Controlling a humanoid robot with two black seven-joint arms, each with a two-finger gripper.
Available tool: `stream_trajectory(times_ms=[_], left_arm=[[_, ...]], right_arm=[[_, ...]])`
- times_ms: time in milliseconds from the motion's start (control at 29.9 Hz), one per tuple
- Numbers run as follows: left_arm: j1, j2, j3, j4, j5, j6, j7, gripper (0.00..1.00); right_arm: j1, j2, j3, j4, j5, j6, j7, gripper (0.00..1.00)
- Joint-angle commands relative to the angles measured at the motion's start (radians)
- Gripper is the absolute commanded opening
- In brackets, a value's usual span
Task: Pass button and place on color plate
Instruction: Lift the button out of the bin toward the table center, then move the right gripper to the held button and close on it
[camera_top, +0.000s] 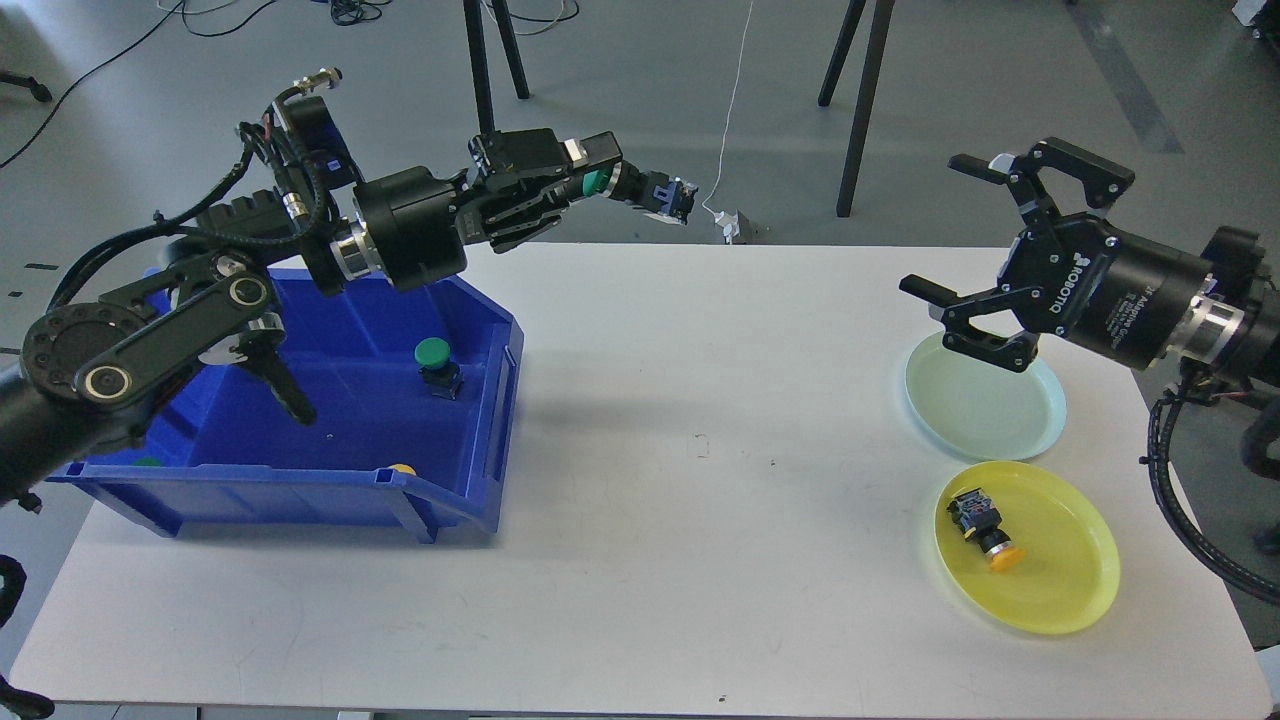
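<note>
My left gripper is shut on a green button with a black body, held high above the table's far edge, right of the blue bin. My right gripper is open and empty, above the pale green plate, its fingers pointing left. A yellow button lies on its side in the yellow plate. Another green button stands in the bin. A yellow cap and a green cap peek above the bin's front wall.
The bin stands on the left of the white table. Black stand legs and a white cable are on the floor behind the table. My left arm's links hang over the bin's left half.
</note>
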Motion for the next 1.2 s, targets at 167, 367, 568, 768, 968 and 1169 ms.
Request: stream_trajectory(times_ms=[167, 367, 568, 768, 968, 1169], left_arm=[[0.001, -0.011, 0.000, 0.003, -0.002, -0.001, 0.000, 0.06], [0.002, -0.011, 0.000, 0.004, -0.003, -0.003, 0.000, 0.06], [0.002, -0.011, 0.001, 0.004, -0.003, -0.007, 0.000, 0.06], [0.004, -0.011, 0.000, 0.003, -0.002, -0.007, 0.000, 0.06], [0.005, -0.011, 0.000, 0.004, -0.002, -0.009, 0.000, 0.06], [0.005, -0.011, 0.000, 0.004, -0.003, -0.010, 0.000, 0.06]], right_arm=[[0.036, 0.239, -0.036, -0.144, 0.025, 0.000, 0.000, 0.99], [0.040, 0.331, -0.022, -0.192, 0.027, 0.000, 0.001, 0.99], [0.071, 0.354, -0.024, -0.210, 0.079, 0.000, 0.001, 0.99], [0.094, 0.391, -0.030, -0.250, 0.087, 0.000, 0.001, 0.99], [0.094, 0.441, -0.036, -0.293, 0.087, 0.000, 0.001, 0.97], [0.093, 0.454, -0.036, -0.301, 0.085, 0.000, 0.003, 0.74]])
